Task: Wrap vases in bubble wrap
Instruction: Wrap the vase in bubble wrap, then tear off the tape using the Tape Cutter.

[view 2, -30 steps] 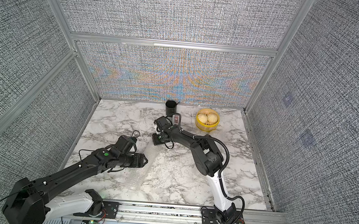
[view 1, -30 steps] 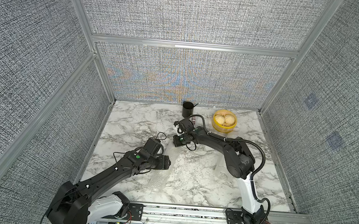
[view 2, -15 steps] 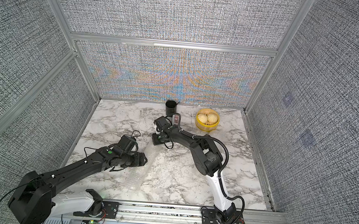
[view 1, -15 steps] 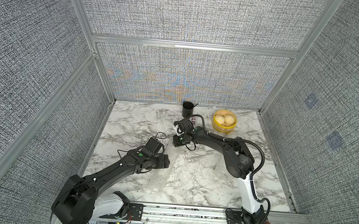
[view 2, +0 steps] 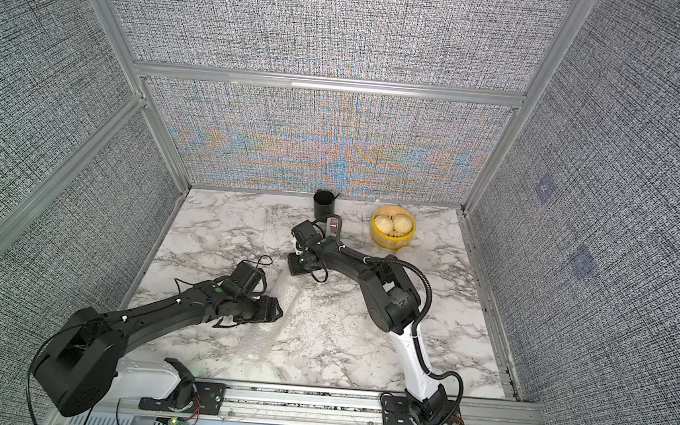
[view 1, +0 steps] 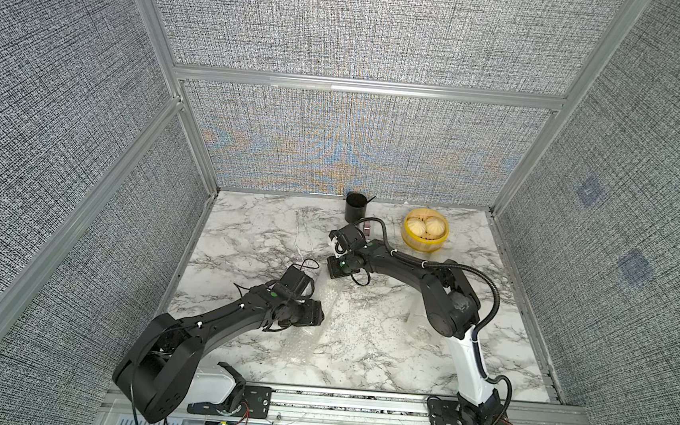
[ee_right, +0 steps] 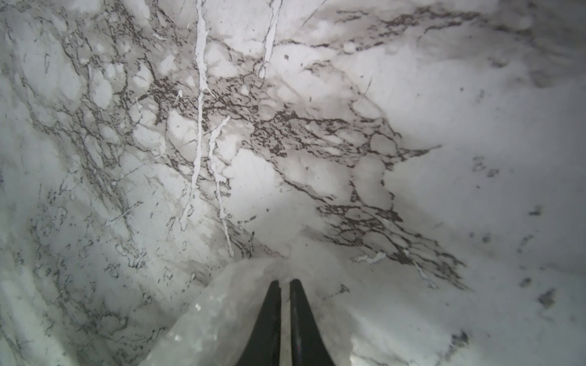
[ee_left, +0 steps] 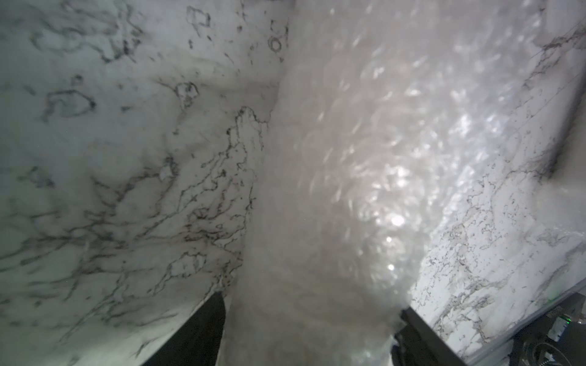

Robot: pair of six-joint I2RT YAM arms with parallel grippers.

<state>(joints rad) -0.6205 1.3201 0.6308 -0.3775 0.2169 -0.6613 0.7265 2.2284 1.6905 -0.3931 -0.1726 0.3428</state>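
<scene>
Step in hand, as I judge it: closing the rolled wrap point(ee_left: 333, 190) round a vase. The wrap lies on the table point(ee_left: 95, 158) toward the front, between the two arms. No vase shows bare in any view, so one inside the roll is inference only. Left gripper point(ee_left: 312, 305): fingers wide apart, astride the roll's middle, both touching film; clamped or merely straddling, cannot tell. Right gripper point(ee_right: 284, 282): fingers nearly together, film tented up to the tips, which reads as a pinch on the wrap's far end. To do it well: right keeps its end taut and low, and left takes the roll squarely across its width. Squeeze lightly, since the film is slippery and may hold ceramic, and turn without dragging. Wrist views give finger contact but no layout. Both top views give the layout: wrap point(view 2: 288, 296) running between the grippers, cup point(view 1: 355, 210) and yellow basket point(view 1: 425, 232) well apart at the back. There, finger contact is too small to read.
</scene>
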